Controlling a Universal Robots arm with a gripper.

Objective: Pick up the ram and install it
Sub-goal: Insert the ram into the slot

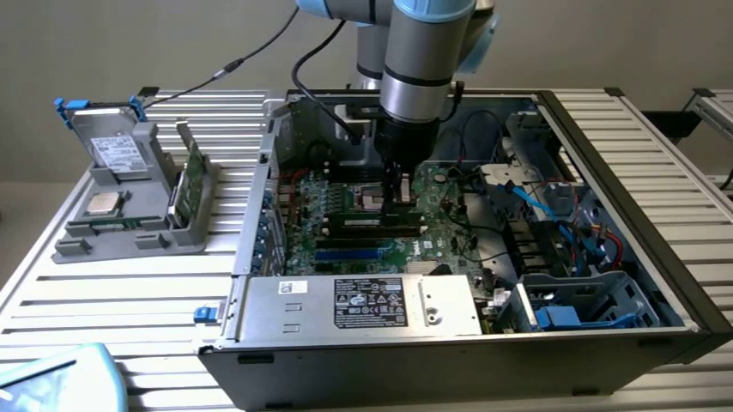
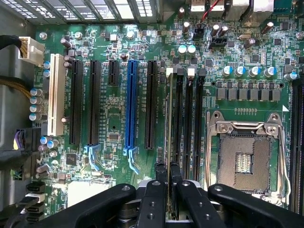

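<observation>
From here I see a plain grey wall (image 1: 126,39) behind a slatted metal table (image 1: 126,296), under soft even light.

Nothing legible except the Dell logo on the motherboard. Power supply (image 1: 449,290): black label (image 1: 370,302) with white print and marks, too small to read. White barcode sticker (image 1: 294,287) near its corner toward the exterior view's left, unreadable. Motherboard (image 2: 114,118): white lettering beside slots, too fine to read.
</observation>
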